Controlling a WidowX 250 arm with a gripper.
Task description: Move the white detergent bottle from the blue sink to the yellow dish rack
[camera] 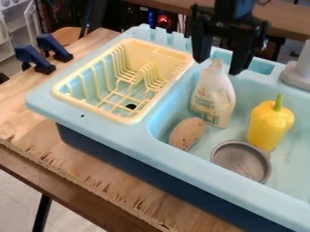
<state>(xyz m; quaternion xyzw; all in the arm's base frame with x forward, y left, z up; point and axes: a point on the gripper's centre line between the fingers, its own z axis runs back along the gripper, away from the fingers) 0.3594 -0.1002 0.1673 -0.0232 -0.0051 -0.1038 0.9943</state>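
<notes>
The black gripper (219, 62) hangs over the back of the sink basin, open, its two fingers spread above the top of a white bottle (213, 97). The bottle stands in the basin, near its back left side. Nothing can be seen held between the fingers. In front of the bottle lies a brown speckled potato-like object (186, 133) against the left wall. A round grey metal pan (241, 161) sits to its right, and a yellow pepper (270, 123) with a green stem stands behind the pan.
A light blue toy sink (145, 129) rests on a wooden table (24, 113). A pale yellow dish rack (63, 97) fills its left side. A grey faucet base (297, 72) is at the right edge. Two dark blue clamps (35, 59) are at the table's back left.
</notes>
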